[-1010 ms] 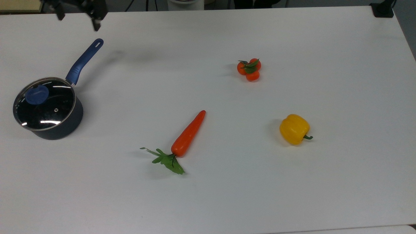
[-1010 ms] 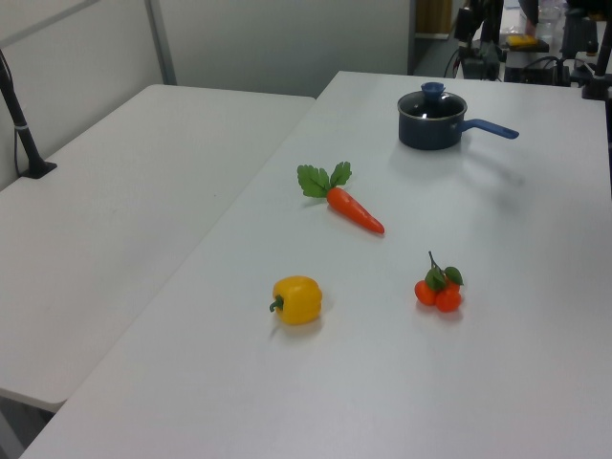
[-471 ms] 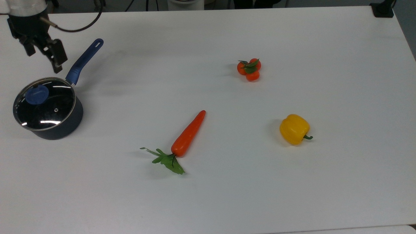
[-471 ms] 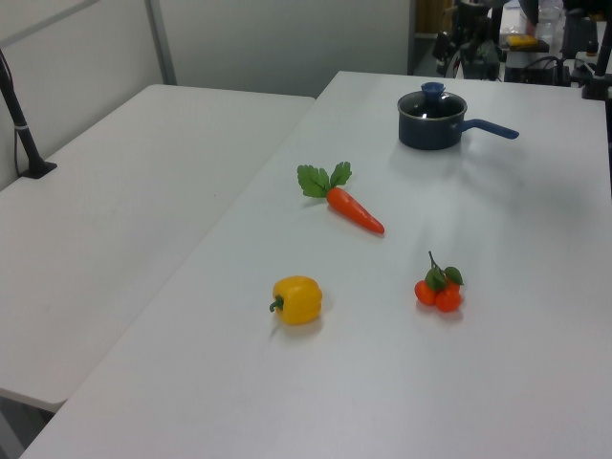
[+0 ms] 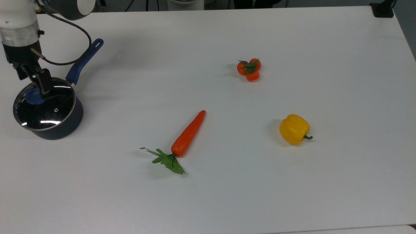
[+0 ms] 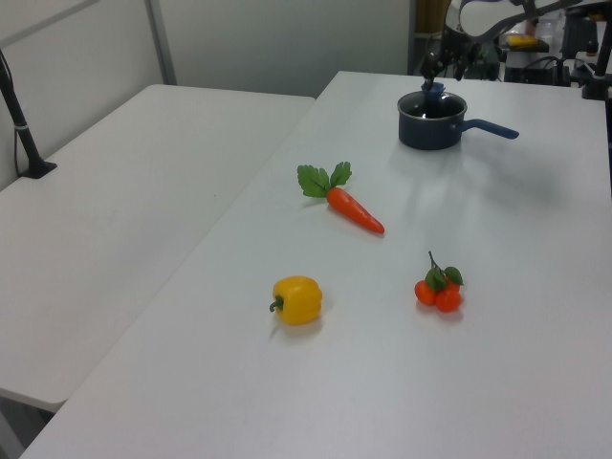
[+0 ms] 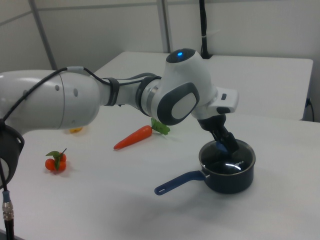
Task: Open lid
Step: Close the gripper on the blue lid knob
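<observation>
Surface: white table (image 5: pixel 227 195), with a second white table beside it in the left view.
Lid (image 5: pixel 48 109): round clear glass disc with a thin metal rim, glare streaks on the glass, a small steam hole near its middle; it sits flat on the saucepan, closed.
Knob (image 5: pixel 32 97): blue and round, on the lid, partly covered by a finger in the top view.
Saucepan (image 5: pixel 61 130): dark blue, near the top view's left edge, its long blue handle (image 5: pixel 84 61) pointing up and to the top view's right.
Gripper (image 5: pixel 32 85): black fingers pointing down, spread apart, one on each side of the knob; whether they touch it I cannot tell.
Arm (image 7: pixel 125 95): white, reaching over the table to the pan in the right view.
Carrot (image 5: pixel 188 134): orange with green leaves, mid-table.
Pepper (image 5: pixel 294 129): yellow, well apart from the pan.
Tomatoes (image 5: pixel 249 69): small red cluster with leaves.
</observation>
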Tool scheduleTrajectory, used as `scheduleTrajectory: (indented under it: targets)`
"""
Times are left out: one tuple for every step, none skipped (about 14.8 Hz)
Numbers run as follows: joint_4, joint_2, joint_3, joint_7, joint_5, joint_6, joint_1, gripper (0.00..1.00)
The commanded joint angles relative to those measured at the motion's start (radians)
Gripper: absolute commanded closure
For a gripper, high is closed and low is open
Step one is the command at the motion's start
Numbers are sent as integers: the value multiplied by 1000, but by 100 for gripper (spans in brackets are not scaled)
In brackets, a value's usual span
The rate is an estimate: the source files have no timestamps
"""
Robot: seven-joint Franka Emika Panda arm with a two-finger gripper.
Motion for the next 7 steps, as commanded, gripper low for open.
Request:
scheduleTrajectory:
  targets:
    - [13,13,5,64,5,27,5,0]
    - [13,12,7,65,16,26,5,0]
    - [13,13,10,65,19,27,8,0]
    - [11,15,10,65,19,29,9,0]
    - [10,15,10,64,18,30,9,0]
    - [10,21,10,62,15,32,9,4]
    - [10,21,10,59,10,32,9,9]
